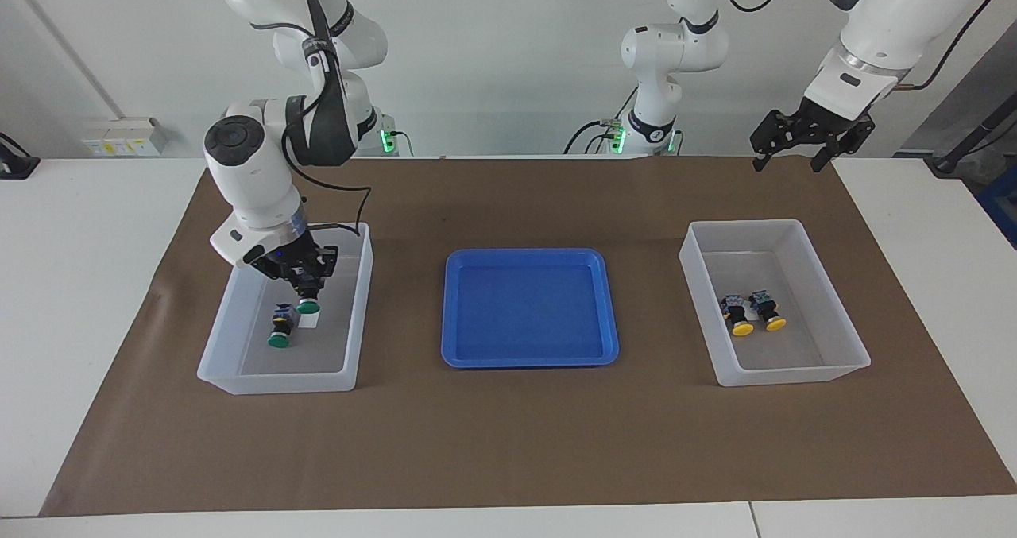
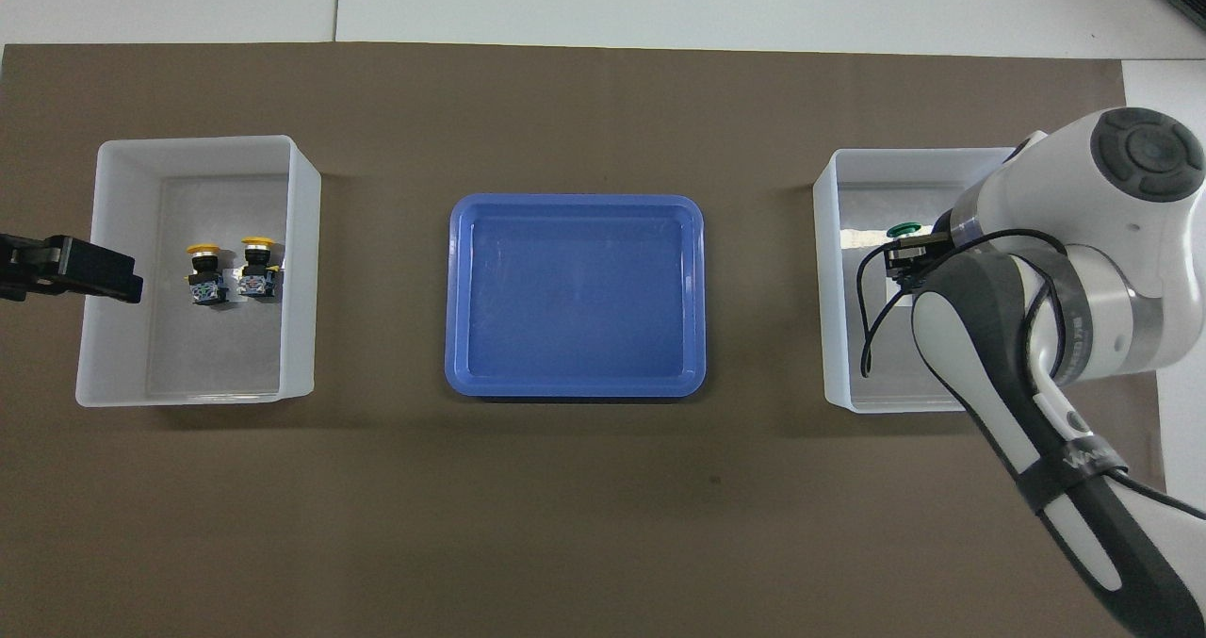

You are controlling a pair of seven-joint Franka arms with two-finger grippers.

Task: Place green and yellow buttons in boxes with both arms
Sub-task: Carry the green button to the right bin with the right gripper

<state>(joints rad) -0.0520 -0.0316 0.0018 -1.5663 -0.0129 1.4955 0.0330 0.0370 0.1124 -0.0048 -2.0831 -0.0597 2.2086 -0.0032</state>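
Two yellow buttons (image 1: pixel 750 313) already lie in the box (image 1: pixel 826 369) toward our left arm's end, so our left gripper (image 1: pixel 797 142) waits spread high above that box's outer edge. Our right gripper (image 1: pixel 303 272) pinches the second green button (image 1: pixel 307 304) over the other box (image 1: pixel 230 363), beside the first (image 1: pixel 279 333), ready for release.

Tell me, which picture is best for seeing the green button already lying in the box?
The facing view. The lying green button shows whole on the box floor, beside the one in the right gripper. In the overhead view the right arm covers it; only the held button's cap shows.
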